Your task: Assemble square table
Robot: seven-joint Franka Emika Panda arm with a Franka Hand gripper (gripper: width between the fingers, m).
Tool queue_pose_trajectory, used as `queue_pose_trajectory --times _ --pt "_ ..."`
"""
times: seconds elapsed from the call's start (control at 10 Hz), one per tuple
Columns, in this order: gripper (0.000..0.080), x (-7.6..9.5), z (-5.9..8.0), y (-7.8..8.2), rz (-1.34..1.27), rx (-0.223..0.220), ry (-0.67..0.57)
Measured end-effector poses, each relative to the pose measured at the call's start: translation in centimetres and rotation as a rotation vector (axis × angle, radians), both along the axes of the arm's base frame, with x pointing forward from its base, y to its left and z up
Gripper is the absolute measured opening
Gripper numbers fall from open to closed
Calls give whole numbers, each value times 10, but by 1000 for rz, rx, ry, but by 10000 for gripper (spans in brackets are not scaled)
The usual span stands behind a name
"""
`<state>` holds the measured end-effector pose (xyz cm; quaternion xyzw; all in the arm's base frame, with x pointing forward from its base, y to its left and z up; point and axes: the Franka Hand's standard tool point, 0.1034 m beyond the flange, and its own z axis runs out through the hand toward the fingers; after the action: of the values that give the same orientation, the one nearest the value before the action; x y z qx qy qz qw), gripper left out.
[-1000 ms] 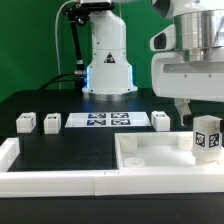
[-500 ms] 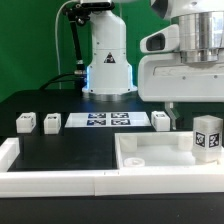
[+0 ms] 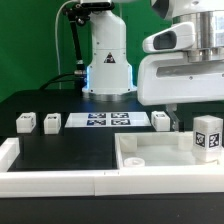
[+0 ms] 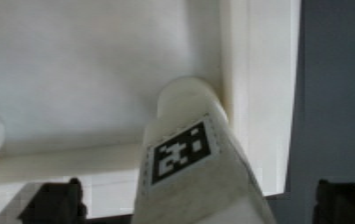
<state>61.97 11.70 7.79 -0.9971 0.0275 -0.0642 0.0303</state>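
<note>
Table panel point(image 3: 150, 155): lies flat, rim up, at five o'clock in the exterior view, just behind the white wall point(image 3: 50, 182).
Standing leg point(image 3: 208, 134): upright at the panel's three o'clock side, tag facing the camera.
Loose legs point(image 3: 25, 122) point(image 3: 50, 122) point(image 3: 160, 120): on the black surface, two at nine o'clock and one at the panel's twelve o'clock, with the marker board point(image 3: 105, 120) between them.
Handling: judged stiff, light, smooth plastic. Pinch a leg across opposite flat faces. The panel probably slides if pushed.
Gripper point(image 4: 202, 200): jaws spread wide either side of the standing leg, holding nothing.
Hidden: the panel's three o'clock edge is cut off. One finger is masked in the exterior view. Whether the leg is seated in the panel cannot be told.
</note>
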Motion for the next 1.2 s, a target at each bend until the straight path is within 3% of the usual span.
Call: queue_pose_trajectory --times 0.4,0.5,0.6,0.7,1.2 --pt "649 1 1 2 180 -38 -13" --pt "555 1 1 2 179 -38 -12" --pt "378 1 1 2 179 -38 -12" --pt "290 1 1 2 179 -38 -13" --pt "290 1 1 2 73 -22 -7"
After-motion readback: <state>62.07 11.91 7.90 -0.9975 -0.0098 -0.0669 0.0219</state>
